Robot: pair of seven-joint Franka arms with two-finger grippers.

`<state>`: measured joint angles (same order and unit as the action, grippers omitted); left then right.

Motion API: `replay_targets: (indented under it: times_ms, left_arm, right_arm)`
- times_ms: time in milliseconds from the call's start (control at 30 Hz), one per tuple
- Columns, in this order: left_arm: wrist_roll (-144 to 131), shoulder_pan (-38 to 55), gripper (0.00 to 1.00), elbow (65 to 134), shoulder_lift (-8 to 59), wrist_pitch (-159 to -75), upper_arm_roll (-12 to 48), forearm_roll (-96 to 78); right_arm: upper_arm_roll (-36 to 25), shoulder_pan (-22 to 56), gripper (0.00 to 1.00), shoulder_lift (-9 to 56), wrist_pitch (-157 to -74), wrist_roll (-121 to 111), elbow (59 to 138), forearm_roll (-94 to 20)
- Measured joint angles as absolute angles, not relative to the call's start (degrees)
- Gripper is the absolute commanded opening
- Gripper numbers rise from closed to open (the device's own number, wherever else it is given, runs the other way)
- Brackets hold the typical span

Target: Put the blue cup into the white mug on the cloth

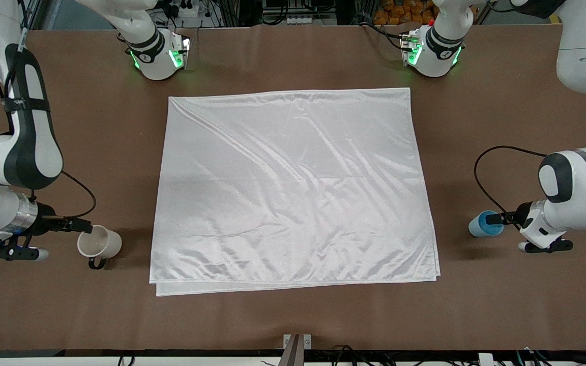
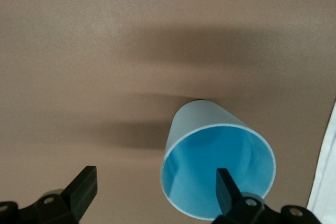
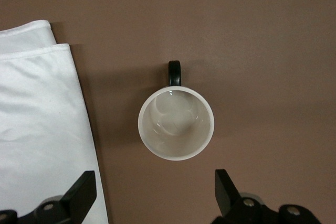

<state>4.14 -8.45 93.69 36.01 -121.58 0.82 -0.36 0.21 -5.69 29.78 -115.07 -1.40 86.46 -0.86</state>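
We have both claws spread wide and gripping nothing, so the pick-up step is in hand. The mug (image 1: 100,243) stands on the bare worktop (image 1: 293,315) near the right arm's end, just off the cloth's (image 1: 293,188) near corner, with the right claw (image 1: 78,225) over it. The cup (image 1: 485,223) stands beside the cloth toward the left arm's end, the left claw (image 1: 499,219) at its rim, one finger (image 2: 227,190) over its mouth. Next, we judge, each claw must close on its vessel. The worktop is plain brown; racks and cables line its farthest edge.
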Motion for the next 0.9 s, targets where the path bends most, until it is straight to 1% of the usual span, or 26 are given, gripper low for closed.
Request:
replay_targets:
  times_ms: [167,200,300,500,667,767,900]
  left_arm:
    - [4.14,-8.47,1.00,93.76,36.06,-121.68,0.84,-0.36]
    - [4.14,-8.47,0.99,93.77,36.09,-121.77,0.85,-0.36]
    - [4.14,-8.47,0.89,93.82,36.16,-122.07,0.85,-0.36]
    - [4.14,-8.46,0.65,93.98,36.45,-122.93,0.88,-0.36]
    - [4.14,-8.42,0.48,94.15,36.64,-123.86,0.93,-0.36]
    - [4.14,-8.40,0.36,94.18,36.65,-123.96,0.96,-0.36]
    - [4.14,-8.35,0.17,94.18,36.65,-124.01,1.01,-0.36]
  right_arm:
    - [0.21,-5.75,1.00,30.70,-117.05,-1.44,86.36,-0.86]
    - [0.21,-5.75,1.00,30.86,-117.51,-1.44,86.35,-0.86]
    - [0.21,-5.75,1.00,31.43,-119.34,-1.44,86.35,-0.86]
    - [0.17,-5.79,1.00,33.38,-123.47,-1.45,86.33,-0.86]
    - [0.15,-5.81,1.00,35.27,-126.42,-1.45,86.30,-0.86]
    - [0.15,-5.82,1.00,36.13,-127.84,-1.45,86.28,-0.86]
    - [0.15,-5.82,1.00,37.06,-129.57,-1.45,86.24,-0.86]
